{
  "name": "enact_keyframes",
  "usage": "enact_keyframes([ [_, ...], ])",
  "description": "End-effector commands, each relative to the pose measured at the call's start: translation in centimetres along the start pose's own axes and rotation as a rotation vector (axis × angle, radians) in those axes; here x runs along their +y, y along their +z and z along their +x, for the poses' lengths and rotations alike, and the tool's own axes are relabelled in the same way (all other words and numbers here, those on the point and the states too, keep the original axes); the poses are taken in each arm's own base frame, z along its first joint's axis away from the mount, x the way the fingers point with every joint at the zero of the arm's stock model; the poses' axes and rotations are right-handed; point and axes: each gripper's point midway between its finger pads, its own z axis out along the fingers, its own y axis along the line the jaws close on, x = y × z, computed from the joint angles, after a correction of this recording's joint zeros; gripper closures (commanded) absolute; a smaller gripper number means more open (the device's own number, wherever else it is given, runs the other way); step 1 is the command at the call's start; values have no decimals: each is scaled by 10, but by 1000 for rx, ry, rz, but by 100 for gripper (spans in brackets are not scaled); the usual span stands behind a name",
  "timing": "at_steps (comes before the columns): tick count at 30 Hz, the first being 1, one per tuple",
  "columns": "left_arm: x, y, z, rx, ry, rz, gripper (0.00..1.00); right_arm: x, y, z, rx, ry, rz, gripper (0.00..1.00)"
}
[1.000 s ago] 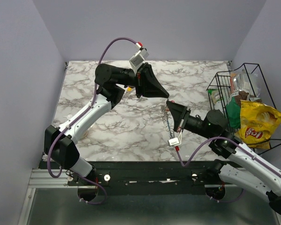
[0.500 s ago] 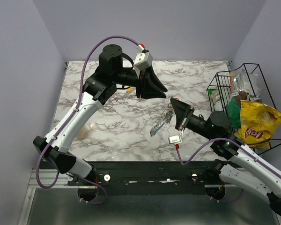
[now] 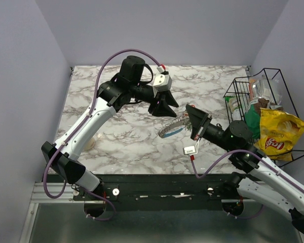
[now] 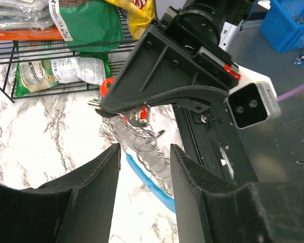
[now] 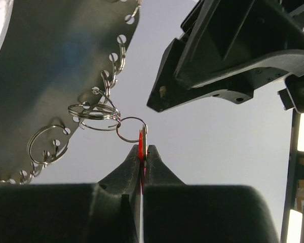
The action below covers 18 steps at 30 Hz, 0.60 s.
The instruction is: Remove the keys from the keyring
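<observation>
Right gripper (image 5: pixel 142 152): fingers pressed together, clamped edge-on upon the thin red-headed key (image 5: pixel 141 137), which stands up from between the fingertips. A small silver wire ring (image 5: pixel 131 129) passes through the key just above the fingertips. It joins a chain of silver split rings (image 5: pixel 93 114) running up and left of them to the keyring (image 3: pixel 170 131), a large loop of dark grey band and bright blue strip (the grey band is punched with holes along its edge). Left gripper (image 3: pixel 162 111): fingers apart, nothing between them. In its wrist view the chain and blue strip lie beyond the gap, with the right gripper just beyond the fingertips. The loop sits between the two grippers over the white marbled table (image 3: pixel 121 136); contact with the table cannot be told.
</observation>
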Motion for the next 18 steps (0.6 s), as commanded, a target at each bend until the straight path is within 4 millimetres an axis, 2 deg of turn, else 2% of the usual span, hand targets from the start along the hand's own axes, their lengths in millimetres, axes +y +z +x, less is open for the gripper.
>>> enact_keyframes([
  [1, 9, 6, -6, -4, 41, 25, 47, -57, -11, 6, 57, -514, 93, 99],
  [11, 1, 32, 9, 25, 0, 146, 46, -63, -12, 6, 52, -508, 110, 99],
  [18, -8, 35, 0, -3, 17, 227, 52, -67, -16, 10, 67, -490, 109, 99],
])
